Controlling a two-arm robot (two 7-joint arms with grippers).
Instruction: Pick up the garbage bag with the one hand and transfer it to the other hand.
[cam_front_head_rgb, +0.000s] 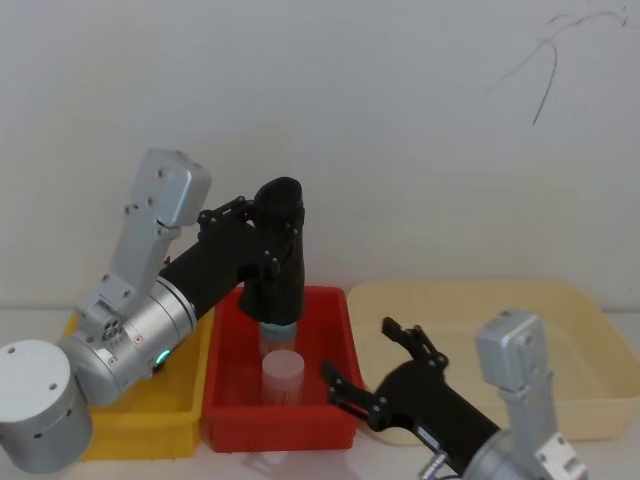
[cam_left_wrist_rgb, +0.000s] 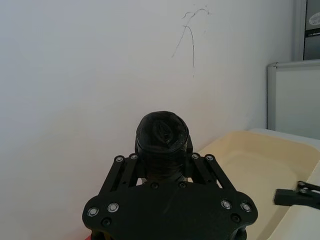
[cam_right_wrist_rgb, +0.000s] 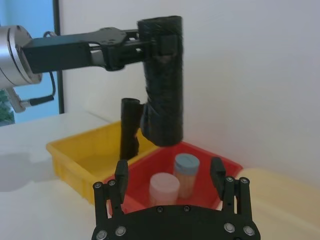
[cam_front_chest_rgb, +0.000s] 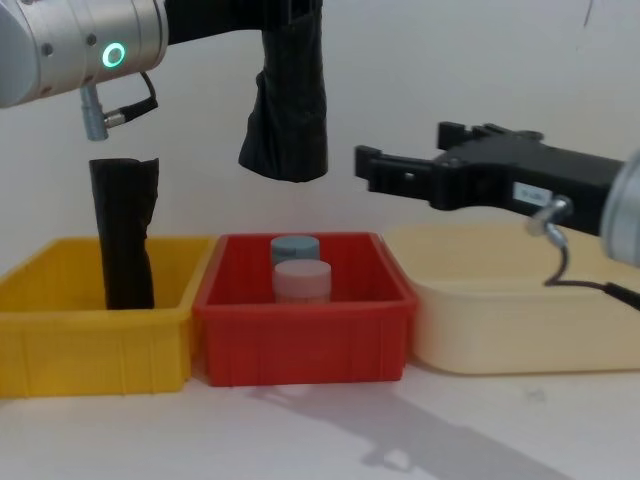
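The garbage bag (cam_front_head_rgb: 280, 250), a thick black creased roll, hangs upright above the red bin (cam_front_head_rgb: 280, 422). My left gripper (cam_front_head_rgb: 268, 225), on the arm with the green ring light (cam_front_chest_rgb: 115, 55), is shut on its upper part. In the chest view the garbage bag (cam_front_chest_rgb: 288, 110) flares wider at its lower end. My right gripper (cam_front_head_rgb: 358, 348) is open, a little to the right of the bag and lower, with its fingers pointing toward it. From the right wrist view the bag (cam_right_wrist_rgb: 162, 90) stands ahead of the open right gripper (cam_right_wrist_rgb: 169, 167), apart from the fingers.
A slimmer black roll (cam_front_chest_rgb: 125, 235) stands in the yellow bin (cam_front_chest_rgb: 90, 340) on the left. The red bin (cam_front_chest_rgb: 300, 340) holds a blue-lidded jar (cam_front_chest_rgb: 295, 247) and a pale pink-lidded jar (cam_front_chest_rgb: 302, 280). A cream tray (cam_front_chest_rgb: 500, 330) lies at the right, against the white wall.
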